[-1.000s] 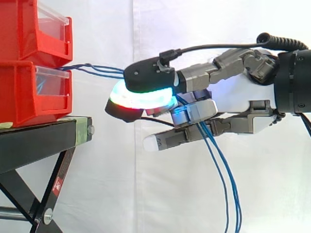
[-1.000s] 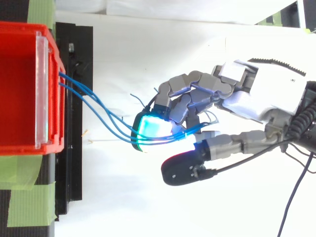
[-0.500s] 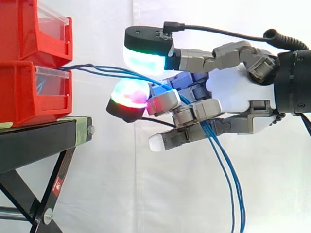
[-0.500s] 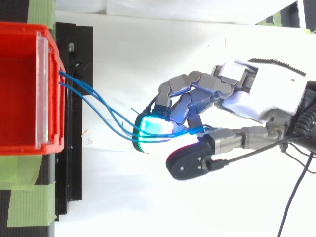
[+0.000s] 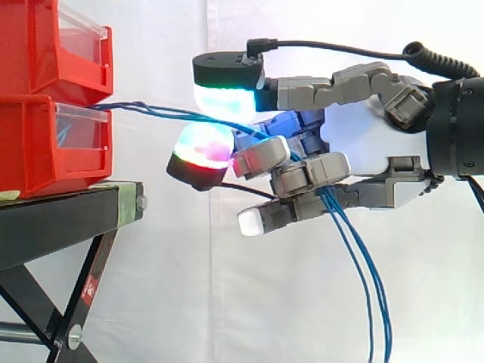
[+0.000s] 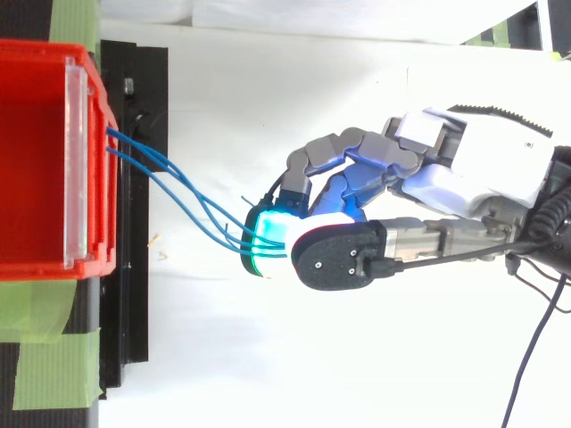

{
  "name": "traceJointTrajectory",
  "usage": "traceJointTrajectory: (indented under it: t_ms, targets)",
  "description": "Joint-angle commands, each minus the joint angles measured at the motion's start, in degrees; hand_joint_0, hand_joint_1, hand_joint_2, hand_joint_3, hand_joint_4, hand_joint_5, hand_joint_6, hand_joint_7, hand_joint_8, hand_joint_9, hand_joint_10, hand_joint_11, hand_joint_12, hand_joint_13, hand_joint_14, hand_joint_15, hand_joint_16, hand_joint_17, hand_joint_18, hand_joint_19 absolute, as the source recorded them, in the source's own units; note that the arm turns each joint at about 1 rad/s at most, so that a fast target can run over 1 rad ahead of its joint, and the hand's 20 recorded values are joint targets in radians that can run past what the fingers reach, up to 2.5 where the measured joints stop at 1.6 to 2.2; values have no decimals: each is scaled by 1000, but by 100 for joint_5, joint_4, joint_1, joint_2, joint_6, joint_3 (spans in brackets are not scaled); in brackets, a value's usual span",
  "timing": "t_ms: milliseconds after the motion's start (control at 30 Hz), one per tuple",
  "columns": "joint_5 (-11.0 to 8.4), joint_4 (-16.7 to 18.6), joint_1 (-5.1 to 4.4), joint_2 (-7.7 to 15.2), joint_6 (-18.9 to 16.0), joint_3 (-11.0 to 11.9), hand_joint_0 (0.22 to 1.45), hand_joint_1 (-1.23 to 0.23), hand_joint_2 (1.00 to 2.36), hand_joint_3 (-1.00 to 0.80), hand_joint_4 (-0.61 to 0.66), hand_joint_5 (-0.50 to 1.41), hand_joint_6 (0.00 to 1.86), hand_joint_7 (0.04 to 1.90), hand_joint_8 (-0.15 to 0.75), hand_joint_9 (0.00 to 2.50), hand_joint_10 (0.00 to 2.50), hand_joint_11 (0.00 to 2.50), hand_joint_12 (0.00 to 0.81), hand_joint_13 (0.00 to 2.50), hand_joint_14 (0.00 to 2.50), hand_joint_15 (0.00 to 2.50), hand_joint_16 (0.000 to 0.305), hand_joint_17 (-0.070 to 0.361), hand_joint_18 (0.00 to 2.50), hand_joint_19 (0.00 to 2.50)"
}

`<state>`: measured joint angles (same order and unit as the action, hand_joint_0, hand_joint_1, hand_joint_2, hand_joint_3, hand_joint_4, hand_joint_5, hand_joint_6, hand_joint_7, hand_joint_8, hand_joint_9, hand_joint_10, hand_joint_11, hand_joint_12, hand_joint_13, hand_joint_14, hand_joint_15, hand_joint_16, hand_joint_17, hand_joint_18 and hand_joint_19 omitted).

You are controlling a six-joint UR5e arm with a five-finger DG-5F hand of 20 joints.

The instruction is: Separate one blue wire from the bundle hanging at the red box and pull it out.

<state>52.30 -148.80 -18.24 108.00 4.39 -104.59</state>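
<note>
White curtain (image 5: 151, 265) behind. Black stand (image 5: 60, 215) sits ahead of and below the hand (image 5: 370, 147), with green tape (image 6: 45, 370) beside it. Red bins (image 5: 45, 144) are stacked on the stand, beyond the fingertips. Hand is grasping: fingers curled round the blue wires (image 5: 151, 111), thumb raised above them. Wires run from the bins' front into the curled fingers, then hang below the palm.

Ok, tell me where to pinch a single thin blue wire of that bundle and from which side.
Grip one thin blue wire mid-span, between the red plastic bin and the hand: seen from above, the strands fan apart there and bunch at the hand. They run nearly level, so come from the arm's side, one pad above, one below.
</note>
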Motion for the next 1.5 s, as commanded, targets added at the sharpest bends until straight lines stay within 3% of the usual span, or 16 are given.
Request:
traceJointTrajectory:
  t_ms: [0,300,467,600,900,1133,1467]
  targets:
    - [0,0,-4,1,0,0,673,-676,1023,-231,263,-238,856,916,336,793,878,1429,282,1050,1223,1451,29,66,808,725]
    - [0,0,-4,1,0,0,754,-949,1021,-261,258,-240,868,1009,323,749,837,1502,277,1025,1105,1557,28,63,773,666]
    - [0,9,-4,1,0,0,776,-985,1015,-337,240,-249,868,1024,307,671,855,1483,261,961,1112,1546,26,59,721,563]
    - [0,18,-4,1,0,0,801,-1009,1013,-367,238,-255,861,1039,292,600,848,1485,249,886,1268,1496,24,55,670,556]
    - [0,26,-4,1,0,0,799,-1017,1012,-384,234,-259,854,1039,291,553,786,1496,245,825,1349,1468,23,52,629,568]
    - [0,26,-4,1,0,0,697,-893,1011,-387,260,-254,850,1015,311,613,843,1471,264,877,1318,1478,26,58,664,629]
    - [0,26,5,-7,0,0,575,-842,1004,-465,265,-254,832,1047,336,647,669,1583,302,862,1203,1493,33,73,627,716]
